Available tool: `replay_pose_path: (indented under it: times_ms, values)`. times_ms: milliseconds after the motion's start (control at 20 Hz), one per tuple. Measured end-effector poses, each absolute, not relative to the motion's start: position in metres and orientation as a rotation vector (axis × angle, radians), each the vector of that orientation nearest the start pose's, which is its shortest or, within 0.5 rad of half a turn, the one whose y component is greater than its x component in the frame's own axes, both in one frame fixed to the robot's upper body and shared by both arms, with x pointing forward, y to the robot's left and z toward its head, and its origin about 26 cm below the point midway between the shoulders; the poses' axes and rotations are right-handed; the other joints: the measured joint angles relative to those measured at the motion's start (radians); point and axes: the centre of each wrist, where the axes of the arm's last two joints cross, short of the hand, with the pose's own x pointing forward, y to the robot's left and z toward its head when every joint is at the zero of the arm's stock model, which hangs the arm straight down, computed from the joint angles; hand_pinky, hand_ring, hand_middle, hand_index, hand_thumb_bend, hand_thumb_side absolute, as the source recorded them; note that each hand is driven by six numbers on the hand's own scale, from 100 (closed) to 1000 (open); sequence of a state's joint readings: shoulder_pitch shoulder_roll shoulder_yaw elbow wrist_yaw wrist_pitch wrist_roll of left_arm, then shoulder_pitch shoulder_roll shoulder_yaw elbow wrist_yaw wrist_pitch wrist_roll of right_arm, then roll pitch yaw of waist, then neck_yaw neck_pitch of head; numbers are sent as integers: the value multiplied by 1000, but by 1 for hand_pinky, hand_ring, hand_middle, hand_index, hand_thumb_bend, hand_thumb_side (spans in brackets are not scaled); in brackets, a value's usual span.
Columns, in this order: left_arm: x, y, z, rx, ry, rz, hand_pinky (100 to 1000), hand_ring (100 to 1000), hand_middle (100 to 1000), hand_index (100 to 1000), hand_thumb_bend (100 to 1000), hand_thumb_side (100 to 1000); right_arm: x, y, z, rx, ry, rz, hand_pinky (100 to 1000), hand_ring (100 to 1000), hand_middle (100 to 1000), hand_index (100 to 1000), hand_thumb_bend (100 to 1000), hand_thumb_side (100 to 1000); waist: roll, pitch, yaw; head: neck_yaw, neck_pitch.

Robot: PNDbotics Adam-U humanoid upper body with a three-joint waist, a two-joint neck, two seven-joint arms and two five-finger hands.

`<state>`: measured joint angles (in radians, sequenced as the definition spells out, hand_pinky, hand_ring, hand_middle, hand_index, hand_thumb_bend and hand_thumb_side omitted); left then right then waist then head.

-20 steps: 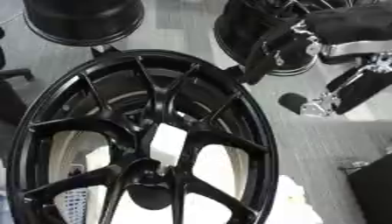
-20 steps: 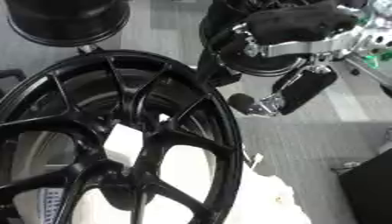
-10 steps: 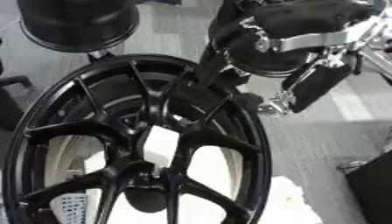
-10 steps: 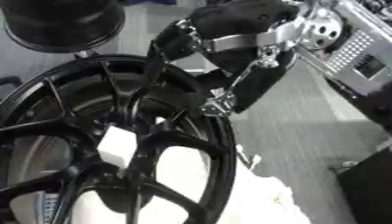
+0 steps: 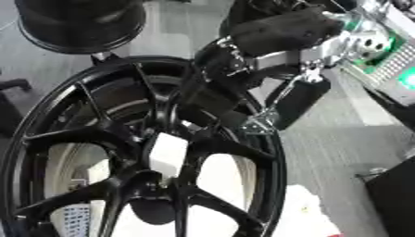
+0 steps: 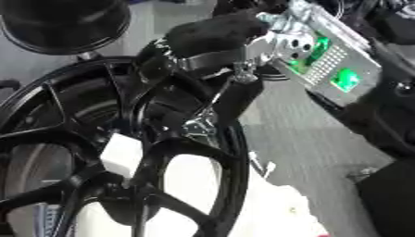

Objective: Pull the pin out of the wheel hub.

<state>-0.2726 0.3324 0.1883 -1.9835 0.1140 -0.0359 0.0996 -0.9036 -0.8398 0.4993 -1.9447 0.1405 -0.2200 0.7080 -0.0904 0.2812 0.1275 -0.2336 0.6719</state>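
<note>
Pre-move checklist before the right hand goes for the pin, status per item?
1. Pin located: white block at the centre of the wheel hub - ok.
2. Right hand over the spokes, above the block - ok.
3. Hand touching the block - cannot tell; dark fingers blend into the spokes.
4. Finger posture - cannot tell.
5. Left hand out of the way - ok, not in view.

A second black wheel (image 5: 79,23) stands on the grey floor (image 5: 324,152) at upper left. A green-lit metal panel (image 6: 324,60) sits at upper right, with crumpled white material (image 5: 304,215) near the bottom edge.
</note>
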Motion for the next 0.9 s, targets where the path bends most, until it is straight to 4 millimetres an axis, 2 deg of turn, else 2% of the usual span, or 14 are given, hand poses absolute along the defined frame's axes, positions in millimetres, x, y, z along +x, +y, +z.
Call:
replay_pose_path:
  times_ms: [150,400,650,900]
  values:
    - [295,311,205,269,-2315,-53,821,710,573,820,100,633,303,-181,329,308,2043,-2555,895,857,800,863,170,100,0,0,0,0,0]
    - [295,310,204,265,-2311,-43,821,710,573,820,100,635,301,-176,328,290,1953,-2577,907,870,808,861,365,100,0,4,2,-8,0]
    - [295,310,203,263,-2308,-42,820,710,572,820,100,638,300,-171,325,266,1867,-2588,909,862,803,865,354,100,-1,11,4,-9,-2]
    - [295,310,203,258,-2304,-41,820,710,572,820,100,641,300,-163,325,258,1858,-2564,907,860,802,870,356,100,-4,20,11,-16,-6]
